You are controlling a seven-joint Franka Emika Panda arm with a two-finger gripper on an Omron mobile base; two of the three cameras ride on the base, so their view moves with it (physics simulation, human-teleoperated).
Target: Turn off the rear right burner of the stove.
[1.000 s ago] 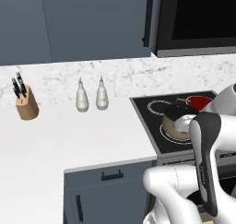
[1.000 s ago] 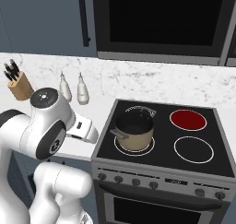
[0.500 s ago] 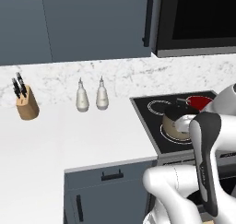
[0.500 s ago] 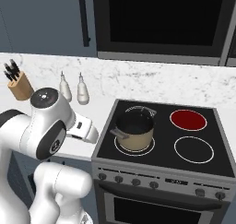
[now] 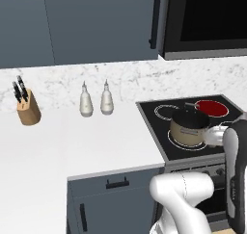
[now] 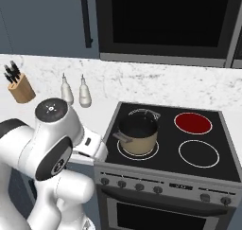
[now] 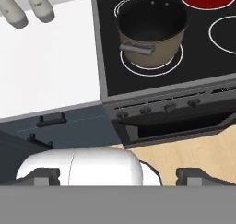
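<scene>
Right base view sets out the stove (image 6: 163,153): a black glass cooktop with 4 white rings above a grey steel front panel that carries a row of small dark knobs (image 6: 139,187). On its front left ring sits a tan pot (image 6: 137,136) with a dark inside. The rear right burner (image 6: 193,123) lies at the far right corner of the glass, its disc bright red, so it reads as on and the task is not yet done. The glass is rigid and slick and gives nothing to grip; the hold has to be on 1 of the knobs, which look small, stiff and rounded, best pinched across the rim and twisted. Which knob feeds that burner I cannot tell at this size. In the hand view the gripper (image 7: 119,174) hangs high in front of the stove, above the level of the cooktop, well apart from the panel, its 2 dark fingertips (image 7: 48,174) set wide with nothing between them
</scene>
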